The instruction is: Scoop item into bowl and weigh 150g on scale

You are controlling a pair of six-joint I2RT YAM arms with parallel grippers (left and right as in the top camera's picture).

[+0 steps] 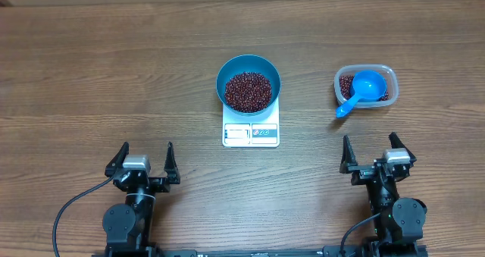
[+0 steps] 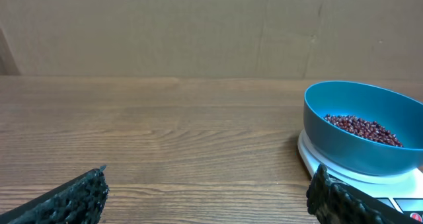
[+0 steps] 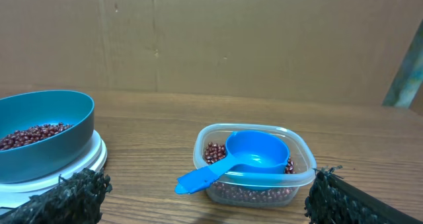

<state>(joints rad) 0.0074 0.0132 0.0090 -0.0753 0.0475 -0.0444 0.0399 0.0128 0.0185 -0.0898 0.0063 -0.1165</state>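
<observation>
Overhead view: a teal bowl [image 1: 248,67] of dark red beans [image 1: 248,91] sits on a white scale [image 1: 251,134] at mid-table. To its right, a clear tub [image 1: 389,75] holds more beans and a blue scoop [image 1: 367,85]. The left gripper [image 1: 146,146] and right gripper [image 1: 370,138] are spread wide, empty. Only the right wrist view shows beans through the tub's wall; the left wrist view shows just bowl and scale.

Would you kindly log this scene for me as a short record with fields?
bowl: on the scale, holding beans
tub: right of the scale, more beans inside
scoop: lying in the tub, handle over its rim
left pincer: open, empty, touching nothing
right pincer: open, empty, short of the tub
</observation>
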